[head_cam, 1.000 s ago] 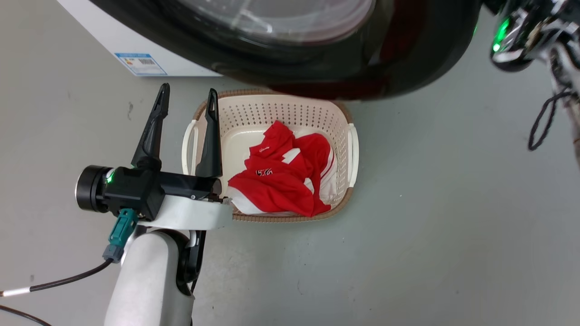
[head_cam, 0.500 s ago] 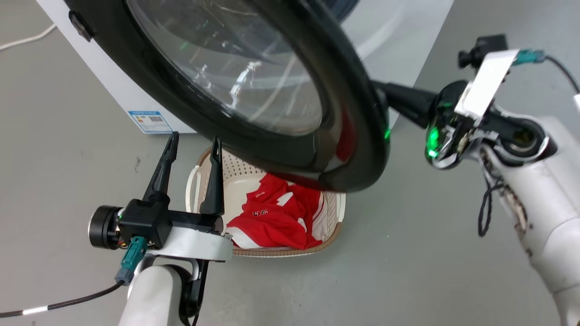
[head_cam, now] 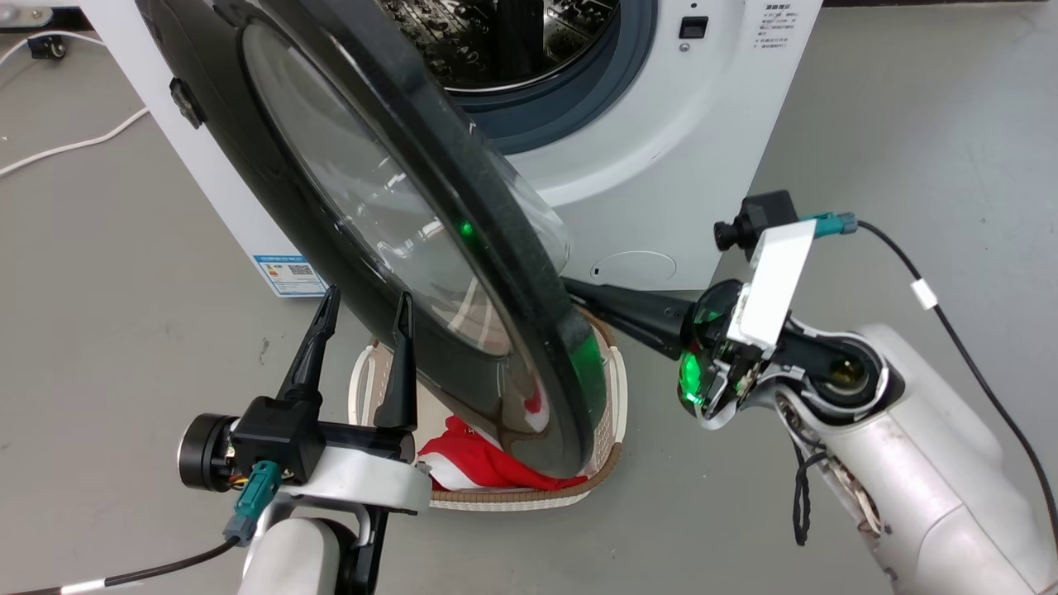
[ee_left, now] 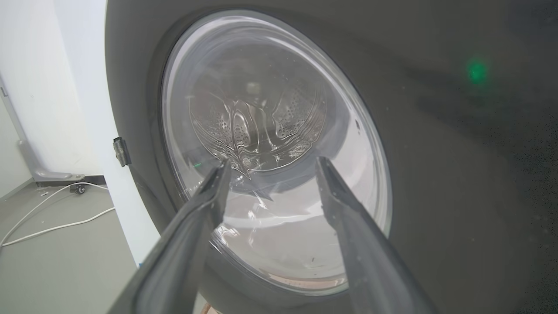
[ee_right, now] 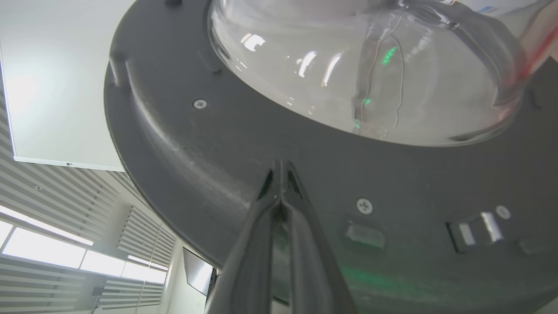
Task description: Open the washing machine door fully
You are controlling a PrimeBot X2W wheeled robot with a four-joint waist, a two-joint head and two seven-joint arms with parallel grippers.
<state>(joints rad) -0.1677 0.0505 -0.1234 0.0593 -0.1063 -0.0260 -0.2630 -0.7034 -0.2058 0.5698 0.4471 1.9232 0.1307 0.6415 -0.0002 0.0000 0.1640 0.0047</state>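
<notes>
Grey floor (head_cam: 868,165) | washing machine door (head_cam: 372,215) half-open | left pincer (head_cam: 367,292) spread, empty | right pincer (ee_right: 279,165) closed behind rim

We saw the washing machine door (head_cam: 397,248), a glossy black rim around clear domed glass, standing partly open before the white washing machine (head_cam: 686,165), its steel drum (head_cam: 496,41) exposed.
</notes>
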